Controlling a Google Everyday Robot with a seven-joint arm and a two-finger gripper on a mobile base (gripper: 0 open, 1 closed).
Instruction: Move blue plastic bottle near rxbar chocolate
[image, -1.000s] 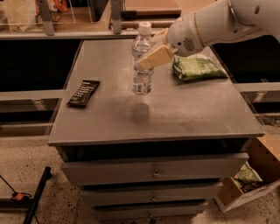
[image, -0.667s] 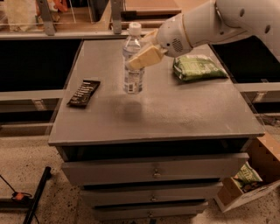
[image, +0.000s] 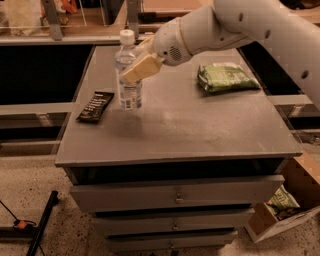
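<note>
The blue plastic bottle (image: 128, 75) is clear with a white cap and a printed label. It is upright, and its base hangs a little above the grey cabinet top (image: 190, 125). My gripper (image: 137, 64) is shut on the bottle's upper body, and the arm reaches in from the upper right. The rxbar chocolate (image: 95, 106) lies flat in its black wrapper near the left edge, just left of and below the bottle.
A green crinkly snack bag (image: 226, 77) lies at the right back of the top. The cabinet has drawers (image: 175, 197) below. A cardboard box (image: 285, 205) with a green bag stands on the floor at the right. A black bar (image: 42, 222) lies on the floor at the left.
My gripper has carried the bottle to the left across the top, from near the middle toward the rxbar. The bar and the green bag have not moved.
</note>
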